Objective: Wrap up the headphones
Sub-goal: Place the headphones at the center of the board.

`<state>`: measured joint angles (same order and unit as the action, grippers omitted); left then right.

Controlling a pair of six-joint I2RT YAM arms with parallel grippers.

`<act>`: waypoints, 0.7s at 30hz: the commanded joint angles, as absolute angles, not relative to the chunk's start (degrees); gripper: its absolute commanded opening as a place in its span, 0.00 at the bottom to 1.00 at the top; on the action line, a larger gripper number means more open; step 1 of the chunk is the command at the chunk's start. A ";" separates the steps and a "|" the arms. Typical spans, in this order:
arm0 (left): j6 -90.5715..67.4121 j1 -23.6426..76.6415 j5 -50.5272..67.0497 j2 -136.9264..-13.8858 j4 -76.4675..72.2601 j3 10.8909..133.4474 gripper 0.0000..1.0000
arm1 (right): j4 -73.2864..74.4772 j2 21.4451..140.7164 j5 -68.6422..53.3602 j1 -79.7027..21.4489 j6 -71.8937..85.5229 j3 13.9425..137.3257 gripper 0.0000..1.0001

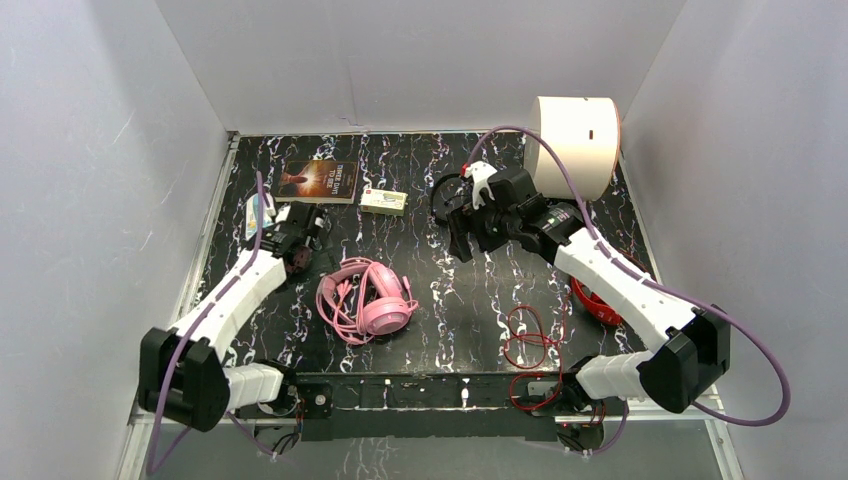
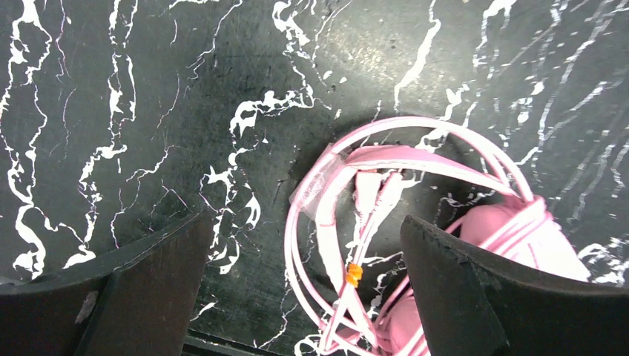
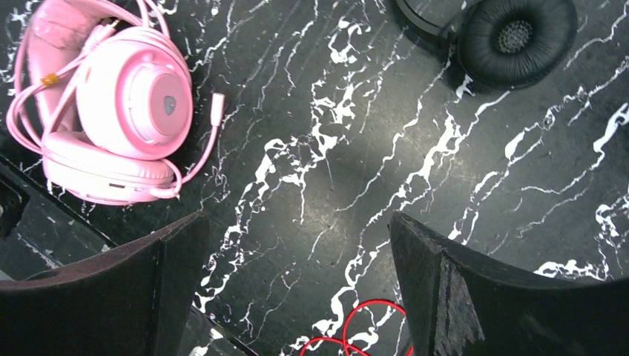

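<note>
The pink headphones (image 1: 372, 303) lie front centre-left on the black marbled table (image 1: 440, 290), their cable looped around them. My left gripper (image 1: 302, 260) is open just left of them. In its wrist view the pink cable loop (image 2: 326, 222), with an orange tie (image 2: 354, 273), lies below the open left gripper (image 2: 304, 297). My right gripper (image 1: 461, 240) is open and empty above bare table. The small black headphones (image 1: 441, 192) lie partly hidden behind it, one earcup (image 3: 515, 33) showing. The red headphones (image 1: 592, 302) sit mostly hidden under the right arm, their red cable (image 1: 527, 340) loose.
A book (image 1: 318, 180) and a small box (image 1: 384, 201) lie at the back. A white cylinder (image 1: 575, 145) stands at the back right. A small packet (image 1: 256, 215) lies by the left wall. White walls enclose the table on three sides.
</note>
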<state>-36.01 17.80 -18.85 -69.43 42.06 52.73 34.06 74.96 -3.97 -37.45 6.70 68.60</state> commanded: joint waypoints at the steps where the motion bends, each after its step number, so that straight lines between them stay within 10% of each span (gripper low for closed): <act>1: -35.21 17.58 -14.80 -65.74 47.53 55.98 0.98 | 37.24 75.02 -2.27 -36.64 6.79 72.22 0.99; 21: -49.05 18.71 10.78 -54.99 42.62 37.61 0.50 | 37.63 70.79 -1.64 -34.15 5.68 72.53 0.99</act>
<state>-48.23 18.26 6.50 -54.81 45.54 39.22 38.89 74.63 -1.85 -34.50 6.11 71.11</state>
